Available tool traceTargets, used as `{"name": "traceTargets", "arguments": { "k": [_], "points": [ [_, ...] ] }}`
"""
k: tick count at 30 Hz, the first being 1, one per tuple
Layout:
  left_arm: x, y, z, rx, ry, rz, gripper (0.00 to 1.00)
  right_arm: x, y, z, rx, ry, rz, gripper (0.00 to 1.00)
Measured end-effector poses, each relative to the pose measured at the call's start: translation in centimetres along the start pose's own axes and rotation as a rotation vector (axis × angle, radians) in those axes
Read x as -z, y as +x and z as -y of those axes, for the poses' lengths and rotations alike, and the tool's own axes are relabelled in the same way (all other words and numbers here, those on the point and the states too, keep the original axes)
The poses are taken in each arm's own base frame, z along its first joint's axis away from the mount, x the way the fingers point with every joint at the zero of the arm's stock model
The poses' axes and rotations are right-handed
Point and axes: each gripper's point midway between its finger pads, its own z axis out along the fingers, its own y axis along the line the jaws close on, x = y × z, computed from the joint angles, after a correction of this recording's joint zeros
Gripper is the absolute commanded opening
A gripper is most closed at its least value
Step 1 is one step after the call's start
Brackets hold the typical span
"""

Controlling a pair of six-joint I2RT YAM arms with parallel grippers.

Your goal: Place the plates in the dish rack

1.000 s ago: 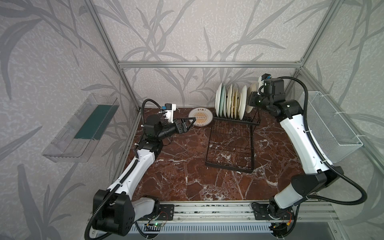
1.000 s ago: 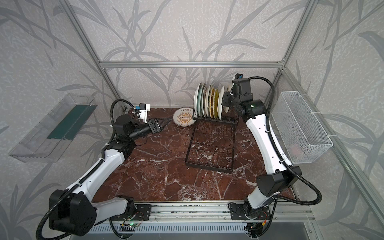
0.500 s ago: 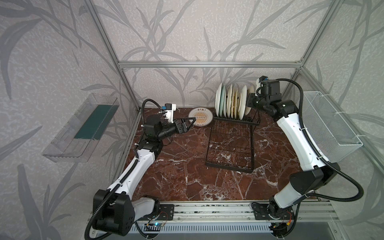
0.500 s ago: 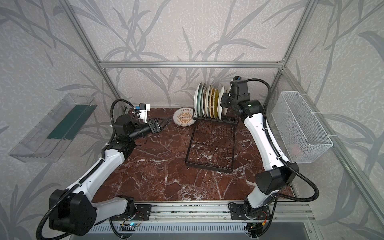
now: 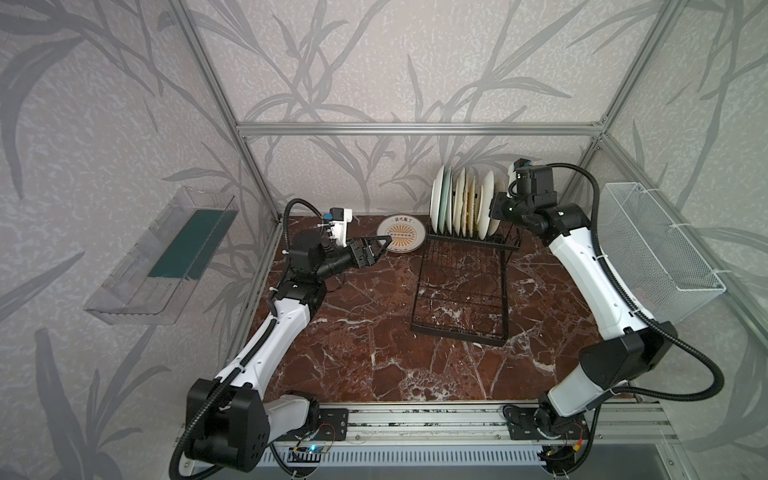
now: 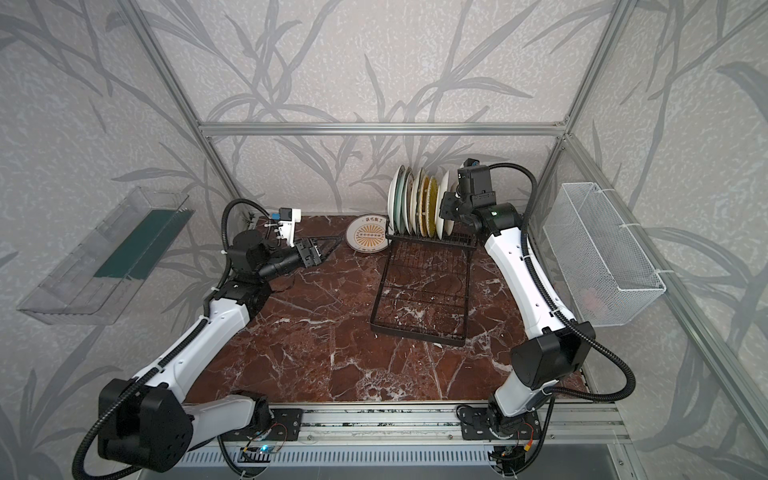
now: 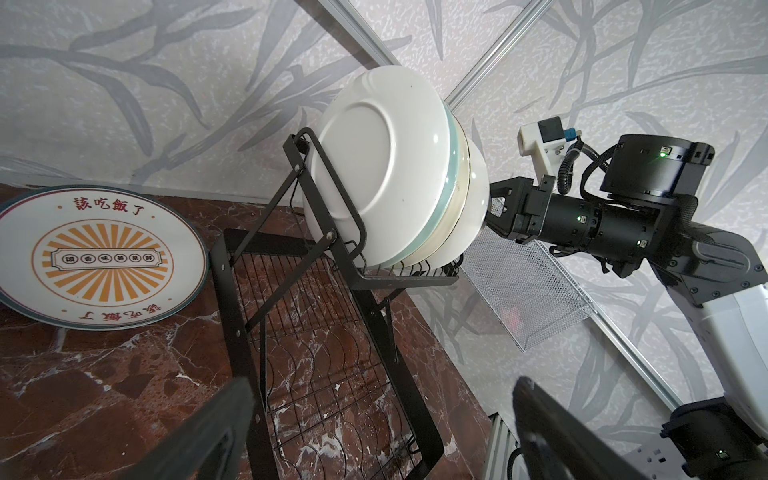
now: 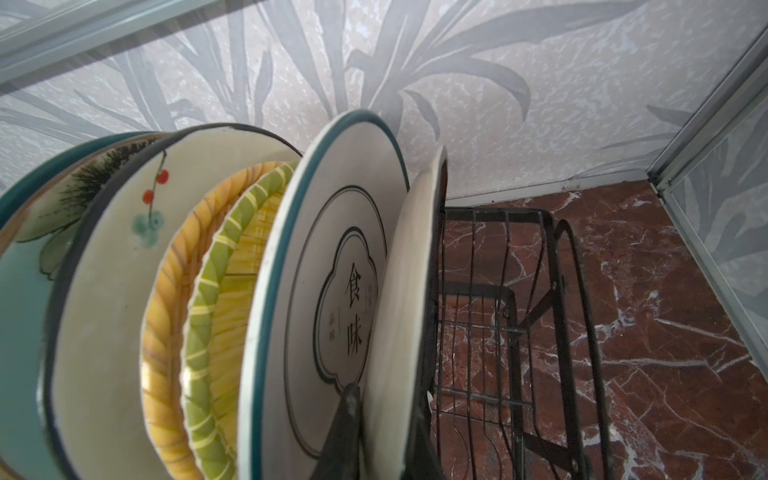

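Several plates [image 5: 461,203] stood upright in the slots of the rack [image 5: 457,337]. The right end effector [image 7: 494,203] was clamped on the end plate [image 8: 411,291], probably to seat it. One sunburst plate [image 5: 401,234] lay flat on the table [image 5: 353,332], with the left end effector [image 5: 382,249] spread apart beside it, ready to lift.

Setting: lab robot test cell
Evidence: aluminium frame [image 5: 415,129], leaf-print panels [image 5: 374,62], marble-pattern tabletop [image 5: 365,332], arm mounting rail [image 5: 415,417]

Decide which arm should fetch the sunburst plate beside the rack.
Left. The left hand is open near the sunburst plate; the right hand is shut on the end plate in the dish rack.
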Motion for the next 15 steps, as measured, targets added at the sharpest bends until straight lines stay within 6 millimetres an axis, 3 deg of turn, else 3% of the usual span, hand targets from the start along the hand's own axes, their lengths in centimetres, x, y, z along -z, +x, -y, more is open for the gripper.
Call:
{"name": "traceTargets", "arguments": {
  "k": [8, 15],
  "points": [
    [0.00, 0.23, -0.19, 0.004, -0.003, -0.003, 0.97, -0.29, -0.04, 0.01, 0.005, -0.002, 0.012, 0.00],
    [0.00, 0.24, -0.19, 0.005, -0.003, -0.003, 0.97, -0.24, -0.03, -0.02, 0.020, -0.004, 0.016, 0.18]
  ]
}}
